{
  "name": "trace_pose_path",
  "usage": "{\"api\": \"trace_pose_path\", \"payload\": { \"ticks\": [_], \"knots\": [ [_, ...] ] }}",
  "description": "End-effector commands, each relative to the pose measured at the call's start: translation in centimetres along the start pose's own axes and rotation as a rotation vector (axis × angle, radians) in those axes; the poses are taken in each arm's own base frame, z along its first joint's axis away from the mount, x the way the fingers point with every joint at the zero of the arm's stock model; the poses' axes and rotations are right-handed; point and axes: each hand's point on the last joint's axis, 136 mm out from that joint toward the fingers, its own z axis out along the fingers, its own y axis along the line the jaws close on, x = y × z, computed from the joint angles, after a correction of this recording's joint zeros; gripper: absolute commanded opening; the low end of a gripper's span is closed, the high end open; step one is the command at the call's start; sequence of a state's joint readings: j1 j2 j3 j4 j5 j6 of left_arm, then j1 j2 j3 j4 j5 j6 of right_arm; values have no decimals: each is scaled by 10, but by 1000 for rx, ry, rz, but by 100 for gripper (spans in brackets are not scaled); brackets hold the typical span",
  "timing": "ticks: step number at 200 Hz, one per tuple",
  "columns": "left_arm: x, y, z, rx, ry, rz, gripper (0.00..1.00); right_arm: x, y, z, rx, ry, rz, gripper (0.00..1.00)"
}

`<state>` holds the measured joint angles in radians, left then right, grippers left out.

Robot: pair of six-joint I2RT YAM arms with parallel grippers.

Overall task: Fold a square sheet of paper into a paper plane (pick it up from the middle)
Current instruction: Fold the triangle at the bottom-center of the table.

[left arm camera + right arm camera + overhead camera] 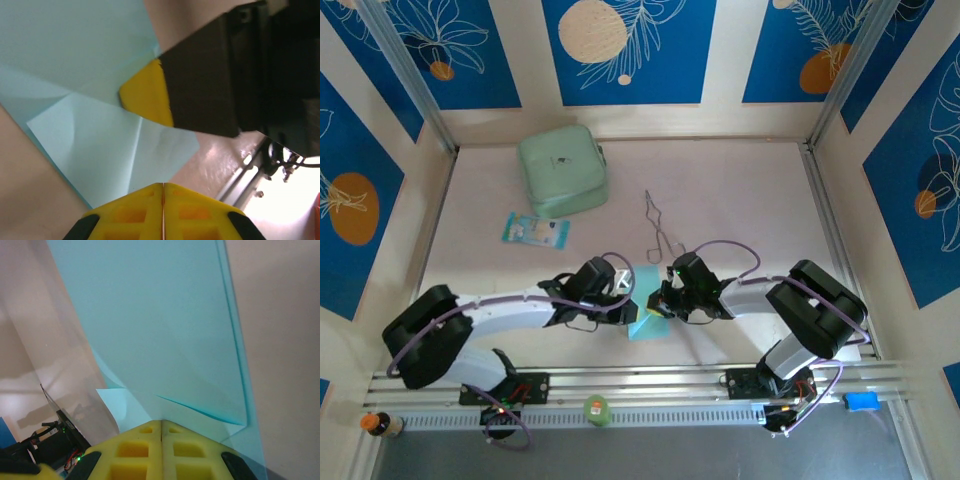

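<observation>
The top camera sits above and behind the arm bases and looks down on the whole counter from afar. Each wrist camera looks forward over its own tips, the left end effector and the right end effector, from very near the paper. All three views share the paper.

The left arm, white links with black joints, lies low and reaches in toward the middle. The yellow-padded left gripper is pressed closed, pads meeting along a thin seam. The right arm bends at its black elbow and reaches inward, the yellow-padded right gripper likewise closed. The two sets of fingertips face each other, seemingly just apart.
</observation>
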<state>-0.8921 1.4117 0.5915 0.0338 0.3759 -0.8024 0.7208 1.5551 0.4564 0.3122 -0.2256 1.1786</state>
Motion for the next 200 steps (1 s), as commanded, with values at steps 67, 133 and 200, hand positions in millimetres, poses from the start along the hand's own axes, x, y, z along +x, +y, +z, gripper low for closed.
{"api": "trace_pose_path", "payload": {
  "ticks": [67,133,200],
  "knots": [
    [39,63,30,-131,114,-121,3,3,-9,-4,51,10,-29,3],
    [47,74,31,-154,122,-132,3,22,19,2,22,77,-153,2],
    [51,81,26,-197,134,-122,0,12,-24,11,97,63,-34,1]
  ]
}}
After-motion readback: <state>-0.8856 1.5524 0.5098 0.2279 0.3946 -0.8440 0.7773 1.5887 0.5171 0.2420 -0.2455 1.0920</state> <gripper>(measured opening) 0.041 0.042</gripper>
